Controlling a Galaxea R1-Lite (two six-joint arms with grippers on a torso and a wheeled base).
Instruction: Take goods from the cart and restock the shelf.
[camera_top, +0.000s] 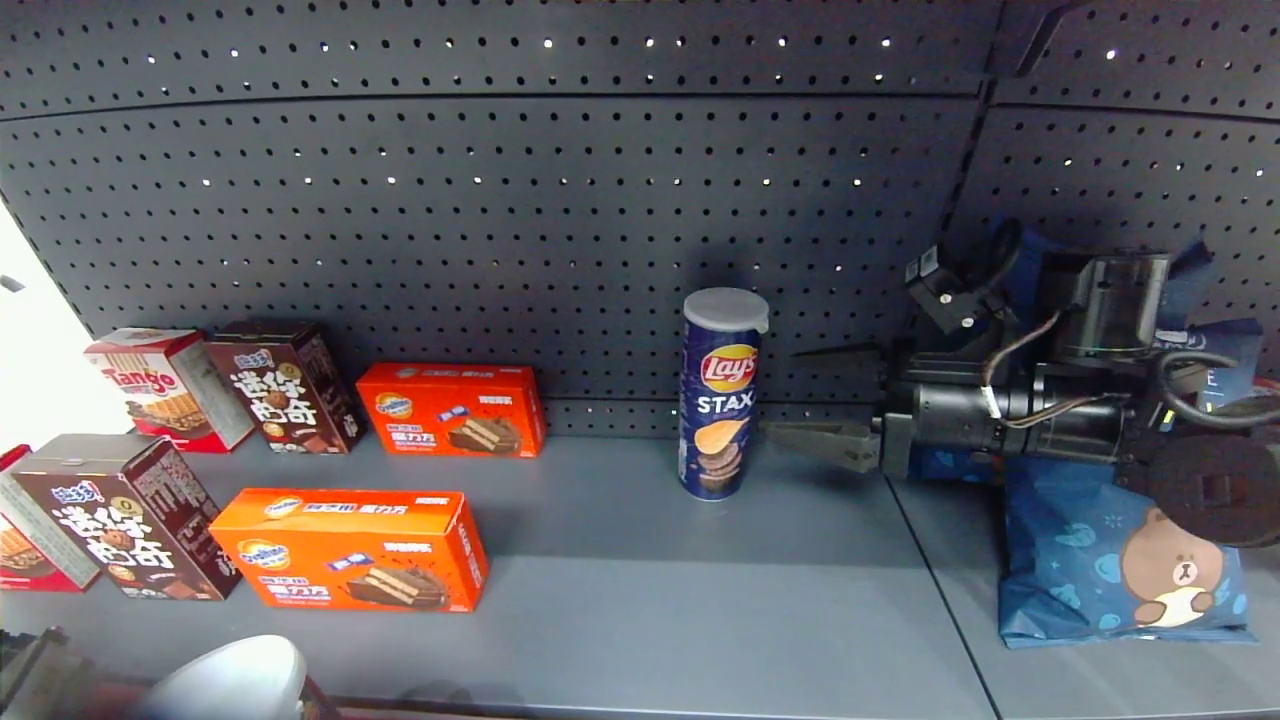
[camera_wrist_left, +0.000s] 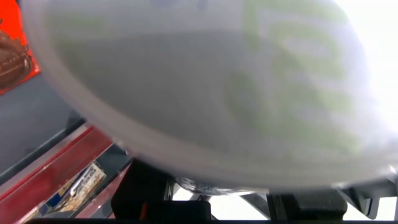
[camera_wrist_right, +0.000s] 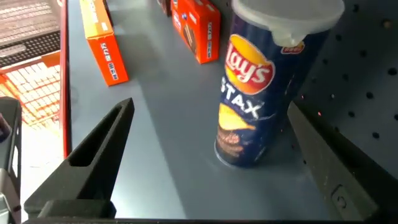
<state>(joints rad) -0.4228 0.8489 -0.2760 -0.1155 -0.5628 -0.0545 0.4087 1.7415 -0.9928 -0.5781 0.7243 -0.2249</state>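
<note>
Shelf (camera_top: 640, 600), dark grey, being backed by a perforated pegboard (camera_top: 500, 200)

Chips can (camera_top: 722, 395) is being kept upright on the shelf, close to the pegboard, with its pale lid on. Nothing is being stacked against it; the goods to its left are well apart from it.

Right tool (camera_top: 785, 392) is being held level just above the shelf, on the can's right, pointed at it. Its jaws are being held spread wide, with nothing clasped between them. In the right wrist view the can (camera_wrist_right: 267, 93) is being seen just ahead of the right tool (camera_wrist_right: 210, 107), in line with the gap and nearer the finger on the pegboard side. Whether that finger is touching the can cannot be told.

Left tool (camera_wrist_left: 205, 202) is being screened by a pale rounded object (camera_wrist_left: 205, 93) pressed close to its camera, likely held in its part-shut jaws. The same pale object (camera_top: 235, 680) is being seen at the shelf's front edge, on the left.

Also being carried on the shelf: two orange boxes (camera_top: 452, 408) lying flat, two brown boxes (camera_top: 285, 385) and two red-and-white boxes (camera_top: 165, 388) at far left, and a blue bag (camera_top: 1120, 560) with a bear lying under the right arm
</note>
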